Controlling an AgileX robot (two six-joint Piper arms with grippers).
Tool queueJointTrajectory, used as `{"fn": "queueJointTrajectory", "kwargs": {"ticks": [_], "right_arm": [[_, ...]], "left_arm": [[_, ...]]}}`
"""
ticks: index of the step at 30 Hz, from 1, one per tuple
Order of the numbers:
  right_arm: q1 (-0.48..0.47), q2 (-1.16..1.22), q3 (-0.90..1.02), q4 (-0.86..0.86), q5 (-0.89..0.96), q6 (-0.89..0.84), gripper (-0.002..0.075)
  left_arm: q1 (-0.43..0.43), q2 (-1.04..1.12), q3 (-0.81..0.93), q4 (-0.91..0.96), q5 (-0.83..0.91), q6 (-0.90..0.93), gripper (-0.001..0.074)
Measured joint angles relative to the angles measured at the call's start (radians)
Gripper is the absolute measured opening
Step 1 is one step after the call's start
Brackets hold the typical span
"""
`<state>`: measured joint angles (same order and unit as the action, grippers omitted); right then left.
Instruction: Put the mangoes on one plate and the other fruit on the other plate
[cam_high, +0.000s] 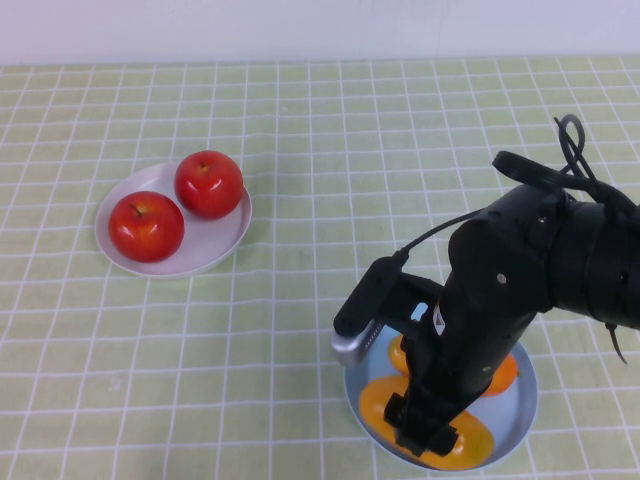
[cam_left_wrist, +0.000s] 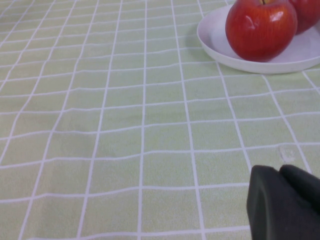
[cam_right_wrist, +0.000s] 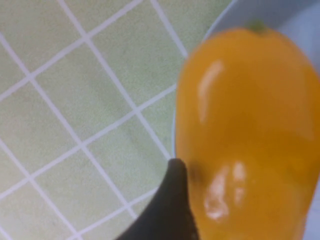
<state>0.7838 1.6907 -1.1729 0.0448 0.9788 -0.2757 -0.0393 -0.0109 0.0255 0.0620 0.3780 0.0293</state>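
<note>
While the right arm is reaching down over the near right part of the table, its right gripper (cam_high: 432, 432) is sitting low over the light blue plate (cam_high: 524, 405), right at the nearer mango (cam_high: 380, 400). In the right wrist view one dark finger (cam_right_wrist: 172, 200) is pressing against the side of that mango (cam_right_wrist: 250, 135), which is lying just inside the plate's rim (cam_right_wrist: 235, 12). The other finger is not showing in that view, and the arm is covering the fingertips from above, so I cannot tell whether the gripper is clamped on the fruit or merely touching it.

The second mango (cam_high: 500, 375) is lying on the same blue plate, farther back and mostly hidden behind the arm — only an orange edge is peeking out on each side.

Both red apples are sitting on the white plate (cam_high: 225, 245) at the far left of the table, well apart from the blue one. One apple (cam_high: 209, 184) is resting toward the back of the plate, and the other apple (cam_high: 146, 226) is sitting just beside it, nearer the front left; they are touching or nearly so.

The left gripper (cam_left_wrist: 285, 202) is showing only in the left wrist view, low over the green checked tablecloth (cam_left_wrist: 125, 125) — its dark fingers are lying together, holding nothing. The white plate (cam_left_wrist: 215, 45) and both apples (cam_left_wrist: 260, 27) are lying ahead of it, some way off.
</note>
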Motion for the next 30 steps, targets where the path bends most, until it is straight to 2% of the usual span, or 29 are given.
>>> {"fn": "queueJointTrajectory", "kwargs": {"ticks": [6,10,13,18,20,23,30], "right_arm": [[0.004,-0.005,0.000,-0.009,0.009,0.015,0.0622],[0.036,-0.076,0.000,-0.026,0.011,0.015,0.0579],[0.064,-0.176,0.000,-0.028,0.011,0.034,0.0479],[0.073,-0.321,0.000,0.003,0.071,0.081,0.0146],[0.073,-0.364,0.000,0.012,0.114,0.086,0.0054],[0.073,-0.417,0.000,0.037,0.162,0.090,0.0006],[0.073,-0.492,0.000,0.132,0.230,0.090,-0.0013]], "left_arm": [[0.000,0.000,0.000,0.000,0.000,0.000,0.0002],[0.000,0.000,0.000,0.000,0.000,0.000,0.0002],[0.000,0.000,0.000,0.000,0.000,0.000,0.0002],[0.000,0.000,0.000,0.000,0.000,0.000,0.0002],[0.000,0.000,0.000,0.000,0.000,0.000,0.0002],[0.000,0.000,0.000,0.000,0.000,0.000,0.0002],[0.000,0.000,0.000,0.000,0.000,0.000,0.0002]]}}
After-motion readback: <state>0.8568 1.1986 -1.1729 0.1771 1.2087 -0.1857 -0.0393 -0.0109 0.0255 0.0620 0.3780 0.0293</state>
